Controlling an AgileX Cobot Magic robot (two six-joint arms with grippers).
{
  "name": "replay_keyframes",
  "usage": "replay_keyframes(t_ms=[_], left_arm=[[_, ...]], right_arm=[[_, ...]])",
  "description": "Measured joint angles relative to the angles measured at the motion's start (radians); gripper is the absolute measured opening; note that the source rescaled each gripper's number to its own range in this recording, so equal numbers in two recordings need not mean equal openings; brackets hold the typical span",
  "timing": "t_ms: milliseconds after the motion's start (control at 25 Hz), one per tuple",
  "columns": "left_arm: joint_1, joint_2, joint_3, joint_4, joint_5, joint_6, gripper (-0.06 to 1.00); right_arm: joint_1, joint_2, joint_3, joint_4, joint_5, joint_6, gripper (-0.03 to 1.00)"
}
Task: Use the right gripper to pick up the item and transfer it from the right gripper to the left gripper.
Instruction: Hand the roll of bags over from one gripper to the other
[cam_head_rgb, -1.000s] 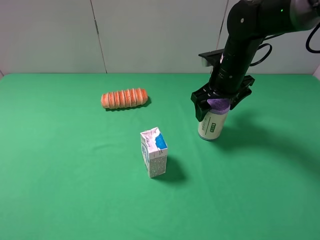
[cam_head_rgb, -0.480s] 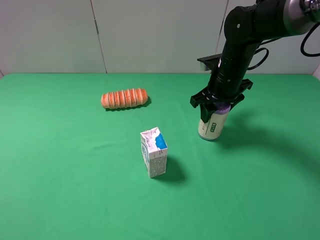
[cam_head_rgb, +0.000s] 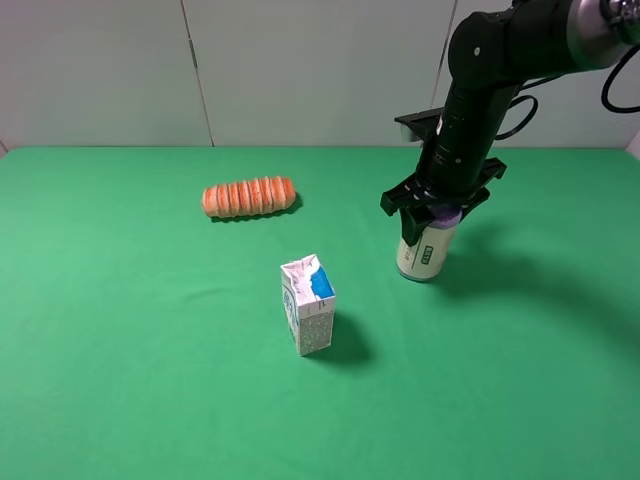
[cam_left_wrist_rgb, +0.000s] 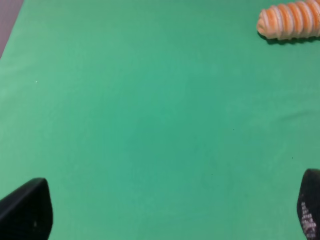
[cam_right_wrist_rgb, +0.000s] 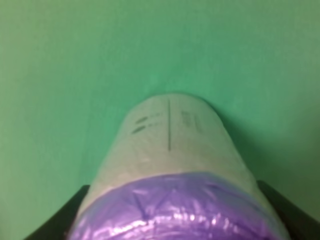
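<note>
The item (cam_head_rgb: 424, 254), a cream canister with a purple top and a small green label, stands upright on the green table at the right. My right gripper (cam_head_rgb: 432, 212) comes down over its purple top, with one black finger against each side. In the right wrist view the item (cam_right_wrist_rgb: 170, 145) takes up the lower middle of the frame, and the right gripper (cam_right_wrist_rgb: 175, 212) has its fingers pressed against both flanks. The left gripper (cam_left_wrist_rgb: 167, 215) is open and empty, with only its two fingertips showing above bare green table. It is out of the exterior view.
A white-and-blue carton (cam_head_rgb: 308, 303) stands near the table's middle, left of the item. An orange ridged roll (cam_head_rgb: 249, 196) lies further back on the left; it also shows in the left wrist view (cam_left_wrist_rgb: 290, 20). The green table (cam_head_rgb: 150, 380) meets a grey wall at the back.
The right gripper's fingers were spread wide around the item's top a second ago; they have closed in against it. The item has not moved.
</note>
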Motion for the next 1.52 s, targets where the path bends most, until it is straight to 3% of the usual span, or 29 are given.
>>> replay_keyframes(t_ms=[400, 960, 1520], left_arm=[[0.000, 0.000, 0.000, 0.000, 0.000, 0.000, 0.93], [0.000, 0.000, 0.000, 0.000, 0.000, 0.000, 0.93], [0.000, 0.000, 0.000, 0.000, 0.000, 0.000, 0.93]], right_arm=[[0.000, -0.137, -0.183, 0.020, 0.193, 0.000, 0.05], [0.000, -0.252, -0.218, 0.205, 0.243, 0.000, 0.05], [0.000, -0.252, -0.124, 0.259, 0.242, -0.023, 0.05]])
